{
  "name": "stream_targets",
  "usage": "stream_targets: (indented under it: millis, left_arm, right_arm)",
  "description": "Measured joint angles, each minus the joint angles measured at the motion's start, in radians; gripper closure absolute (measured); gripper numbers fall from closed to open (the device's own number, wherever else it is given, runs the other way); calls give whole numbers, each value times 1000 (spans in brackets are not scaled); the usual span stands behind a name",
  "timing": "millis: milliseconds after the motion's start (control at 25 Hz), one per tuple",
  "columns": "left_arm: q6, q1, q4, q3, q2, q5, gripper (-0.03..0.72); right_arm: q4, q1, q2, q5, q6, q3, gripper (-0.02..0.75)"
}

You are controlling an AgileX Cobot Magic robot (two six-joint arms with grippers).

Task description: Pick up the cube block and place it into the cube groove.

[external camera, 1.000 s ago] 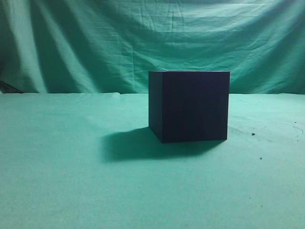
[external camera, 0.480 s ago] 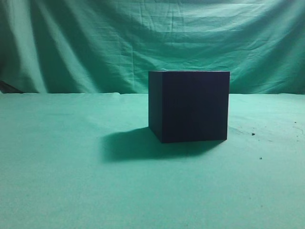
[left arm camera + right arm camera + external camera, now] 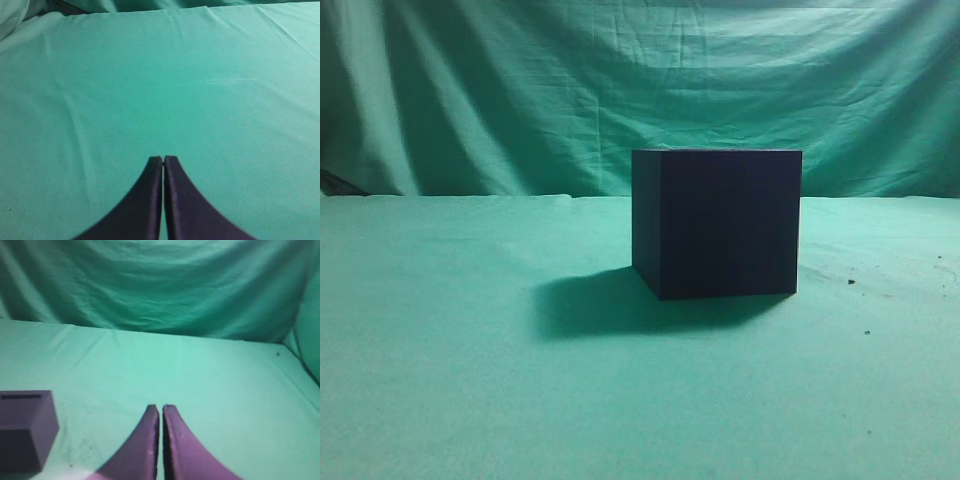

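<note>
Both grippers, left (image 3: 163,159) and right (image 3: 161,407), are being held with fingers pressed together above the green cloth (image 3: 470,400), while the box (image 3: 717,222) is seen standing mid-table, before the draped backdrop (image 3: 620,80); the cube block is not visible.

no readable text, labels, numbers, signs

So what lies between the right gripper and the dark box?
Only bare green cloth between the right gripper and the dark box, per the right wrist view.
</note>
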Motion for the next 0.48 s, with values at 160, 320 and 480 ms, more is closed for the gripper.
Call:
stream_targets:
  millis: [160, 320, 480]
  left_arm:
    - [0, 0, 0, 0, 0, 0, 688]
    - [0, 0, 0, 0, 0, 0, 688]
    - [0, 0, 0, 0, 0, 0, 688]
  right_arm:
    - [31, -90, -46, -55, 0, 148, 738]
    - [55, -134, -46, -85, 0, 251, 738]
    - [58, -134, -46, -59, -2, 267, 692]
